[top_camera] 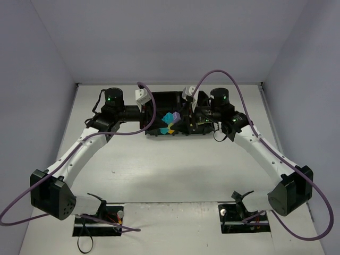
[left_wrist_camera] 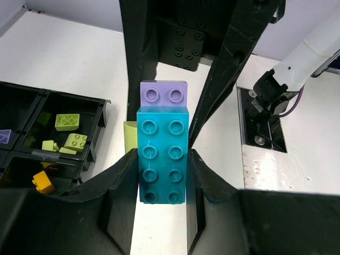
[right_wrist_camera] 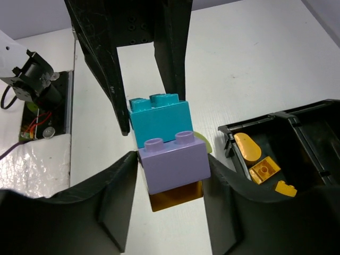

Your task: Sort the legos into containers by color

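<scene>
A stack of legos hangs between both grippers beside the black tray. In the left wrist view my left gripper is shut on the long cyan-blue brick. A purple brick sits at its far end and a lime piece shows behind. In the right wrist view my right gripper has its jaws against both sides of the purple brick. The cyan-blue brick is beyond it, with an orange brick under it. From above, the stack is small.
Tray compartments hold lime bricks, an orange brick and a purple brick. The right wrist view shows orange pieces in another compartment behind the tray rim. Purple cables loop over both arms.
</scene>
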